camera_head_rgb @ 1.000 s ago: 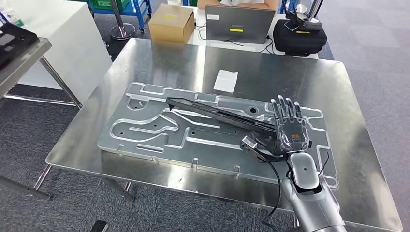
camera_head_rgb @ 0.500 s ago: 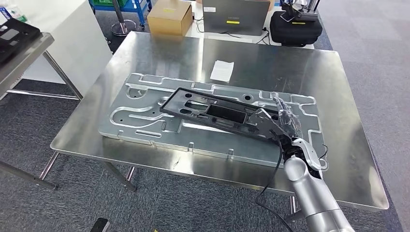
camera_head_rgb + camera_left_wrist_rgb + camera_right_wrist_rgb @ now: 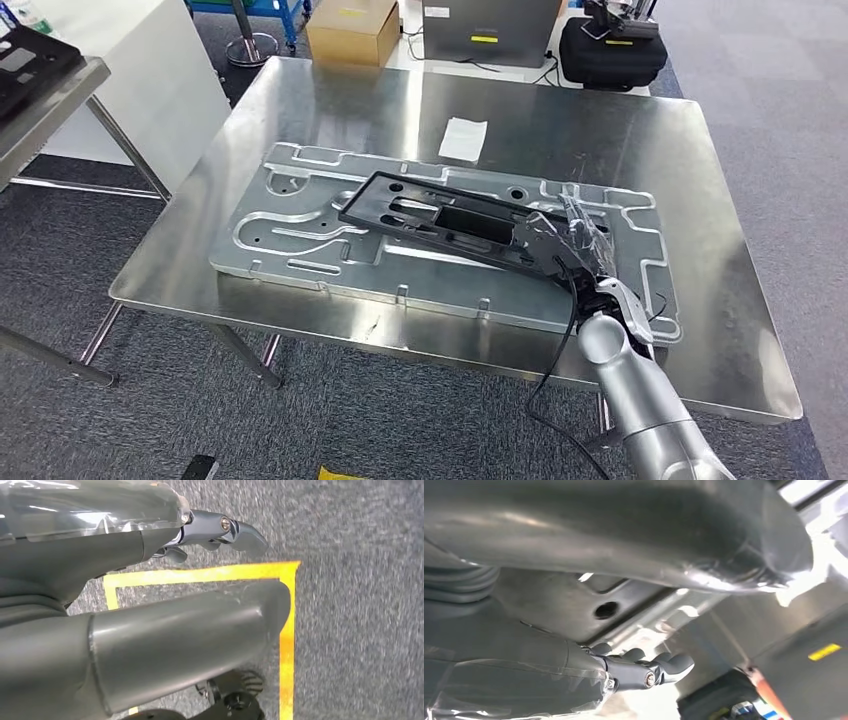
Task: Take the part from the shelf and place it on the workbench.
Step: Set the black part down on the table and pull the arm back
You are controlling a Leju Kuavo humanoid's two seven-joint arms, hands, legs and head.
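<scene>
I'm seeing my right arm (image 3: 640,400) showing as a smooth silver tube with a black cable trailing beside it, the right hand (image 3: 585,245) dark under clear film, and the left hand (image 3: 165,580) wearing a thick grey thumb.

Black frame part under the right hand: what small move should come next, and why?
Probably let go and lift clear. The black frame part already lies nearly flat on the grooved metal plate on the workbench, with the right hand at its near end.
</scene>
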